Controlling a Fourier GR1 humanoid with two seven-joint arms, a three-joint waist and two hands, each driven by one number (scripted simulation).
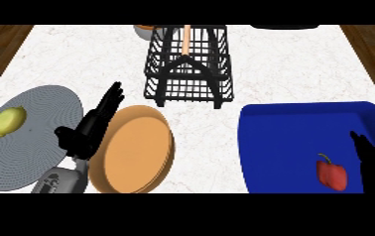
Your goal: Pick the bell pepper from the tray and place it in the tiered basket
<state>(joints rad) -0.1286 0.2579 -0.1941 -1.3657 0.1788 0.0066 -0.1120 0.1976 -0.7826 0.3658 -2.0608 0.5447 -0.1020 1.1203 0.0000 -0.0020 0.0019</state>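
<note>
A red bell pepper (332, 173) with a dark stem lies on the blue tray (293, 141) at the lower right. My right hand (360, 153) shows only as a dark sliver at the right edge, just right of the pepper and not touching it. The black wire tiered basket (190, 66) stands at the middle of the counter's far side, with nothing seen in it. My left hand (92, 126) rests open at the lower left, fingers pointing up, between a grey mat and an orange plate.
An orange plate (135, 150) lies left of the tray. On the round grey mat (40, 131) at the far left lies a yellow-green fruit (10, 121). An orange-rimmed bowl (147, 29) sits behind the basket and a dark object (285, 27) at the top right.
</note>
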